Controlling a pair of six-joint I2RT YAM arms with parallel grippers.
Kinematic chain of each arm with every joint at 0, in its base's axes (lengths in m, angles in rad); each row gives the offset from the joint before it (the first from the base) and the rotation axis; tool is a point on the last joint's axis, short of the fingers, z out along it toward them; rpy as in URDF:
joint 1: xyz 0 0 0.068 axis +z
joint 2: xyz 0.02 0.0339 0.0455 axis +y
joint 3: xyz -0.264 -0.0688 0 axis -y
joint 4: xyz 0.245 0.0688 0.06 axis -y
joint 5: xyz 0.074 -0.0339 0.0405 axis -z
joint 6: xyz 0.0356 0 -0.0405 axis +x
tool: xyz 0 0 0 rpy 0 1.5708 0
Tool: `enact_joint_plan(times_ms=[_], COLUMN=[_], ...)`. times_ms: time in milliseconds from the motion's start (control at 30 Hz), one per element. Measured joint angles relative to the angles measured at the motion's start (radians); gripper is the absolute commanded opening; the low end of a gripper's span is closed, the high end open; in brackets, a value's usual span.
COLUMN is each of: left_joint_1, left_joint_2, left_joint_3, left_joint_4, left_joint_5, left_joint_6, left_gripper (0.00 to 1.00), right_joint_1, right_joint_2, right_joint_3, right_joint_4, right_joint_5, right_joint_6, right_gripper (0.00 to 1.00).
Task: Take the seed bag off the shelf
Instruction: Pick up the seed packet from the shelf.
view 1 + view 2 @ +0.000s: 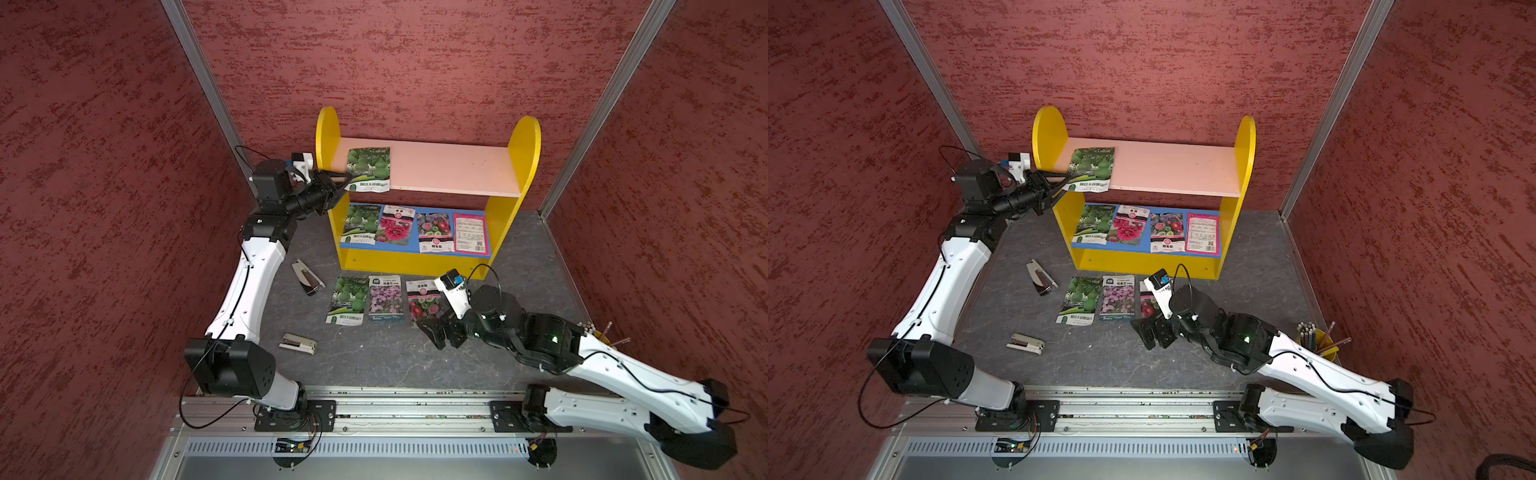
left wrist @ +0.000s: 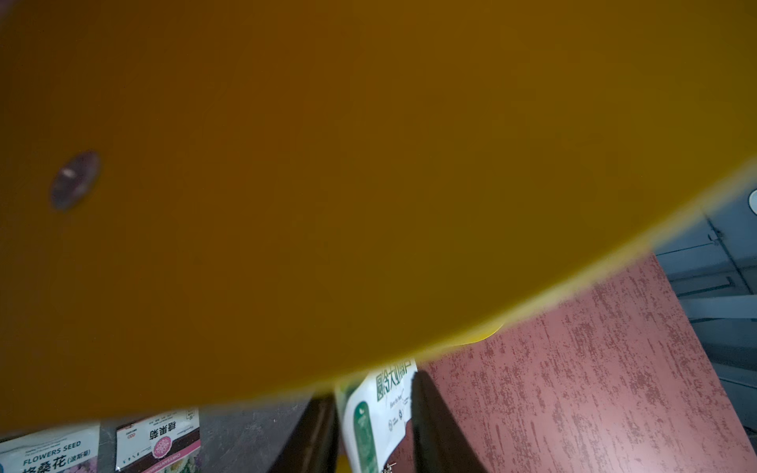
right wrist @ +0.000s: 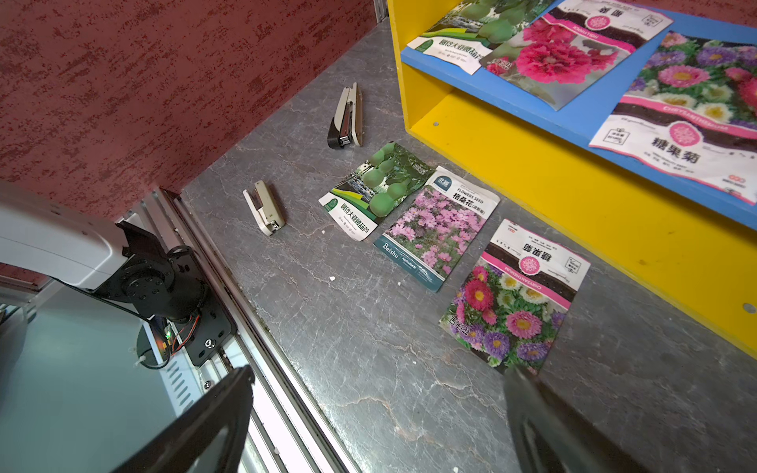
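A green gourd-print seed bag point(image 1: 369, 168) point(image 1: 1092, 168) lies at the left end of the shelf's point(image 1: 524, 141) point(image 1: 1246, 141) pale pink upper board, its near edge overhanging. My left gripper point(image 1: 349, 179) point(image 1: 1068, 182) reaches in past the yellow side panel point(image 2: 368, 164), its fingers closing on the bag's near left corner. The left wrist view shows the bag's white label point(image 2: 381, 409) filling the narrow gap of the left gripper point(image 2: 370, 389). My right gripper point(image 1: 436, 332) point(image 1: 1150, 332) point(image 3: 381, 370) hovers open and empty well above the table in front of the shelf.
Several seed bags point(image 1: 415, 228) line the blue lower board. Three more bags point(image 1: 386, 297) lie on the grey table before the shelf. Two staplers point(image 1: 307, 276) point(image 1: 298, 343) sit to the left. A yellow pencil cup point(image 1: 1320, 336) stands at the right wall.
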Motion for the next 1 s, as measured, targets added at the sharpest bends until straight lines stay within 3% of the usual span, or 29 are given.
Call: enact_joint_plan(times_ms=[167, 367, 533, 733, 1000], left_joint_1=[-0.01, -0.009, -0.019, -0.147, -0.324], left_joint_2=[0.022, 0.003, -0.105, -0.254, -0.364], left_joint_3=[0.002, -0.048, -0.24, -0.423, -0.538], left_joint_4=[0.027, 0.095, 0.267, 0.429, 0.573], left_joint_5=[0.011, 0.042, 0.111, 0.161, 0.104], left_joint_6=[-0.012, -0.019, -0.048, -0.064, -0.057], left_gripper=[0.0, 0.0, 0.0, 0.0, 0.0], right_joint_1=[0.0, -0.003, -0.038, -0.103, -0.23], right_joint_2=[-0.001, -0.04, -0.139, -0.175, -0.102], right_joint_3=[-0.003, -0.014, -0.013, 0.037, 0.065], right_joint_4=[0.001, 0.001, 0.028, 0.093, 0.268], right_joint_5=[0.001, 0.048, 0.052, -0.033, -0.242], right_joint_6=[0.0, 0.027, 0.073, 0.13, 0.227], right_gripper=[0.98, 0.97, 0.92, 0.87, 0.83])
